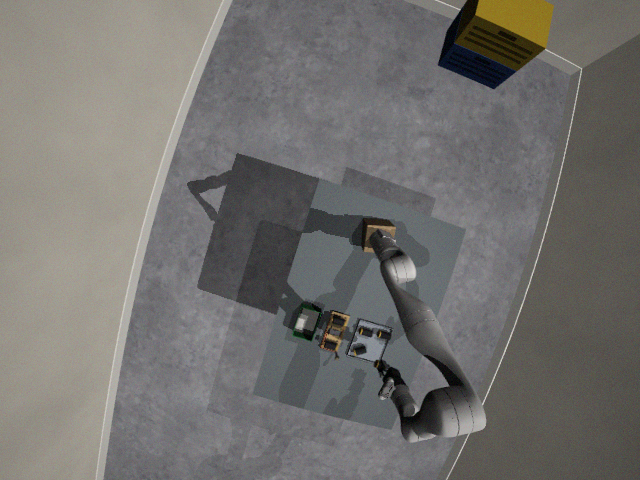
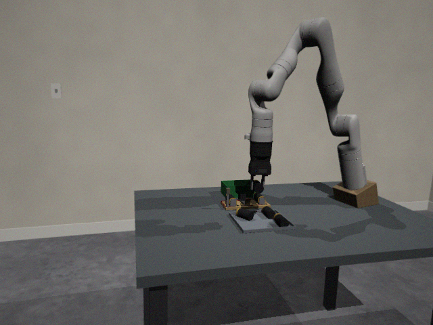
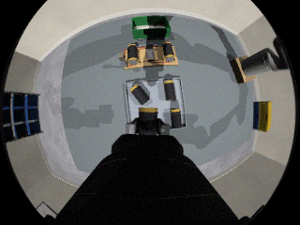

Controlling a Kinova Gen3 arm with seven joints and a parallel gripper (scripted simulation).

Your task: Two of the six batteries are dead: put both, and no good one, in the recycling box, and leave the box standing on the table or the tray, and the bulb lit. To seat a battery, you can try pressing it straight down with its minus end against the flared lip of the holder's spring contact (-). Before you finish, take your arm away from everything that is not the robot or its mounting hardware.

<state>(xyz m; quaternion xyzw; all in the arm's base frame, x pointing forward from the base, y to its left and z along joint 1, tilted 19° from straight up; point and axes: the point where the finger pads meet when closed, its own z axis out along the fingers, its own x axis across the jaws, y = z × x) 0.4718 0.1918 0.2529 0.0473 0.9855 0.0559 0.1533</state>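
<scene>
My gripper points straight down and is shut on a black battery with a yellow band, holding it above the table by the near edge of the grey tray. The tray holds three more batteries. Beyond it stands the wooden battery holder with batteries in it, also visible from overhead. The green recycling box stands upright on the table past the holder, with something pale inside. I cannot make out the bulb.
The arm's brown base block stands near the middle of one short end of the table. A yellow and blue cabinet stands on the floor far from the table. The holder, tray and box sit in a close row.
</scene>
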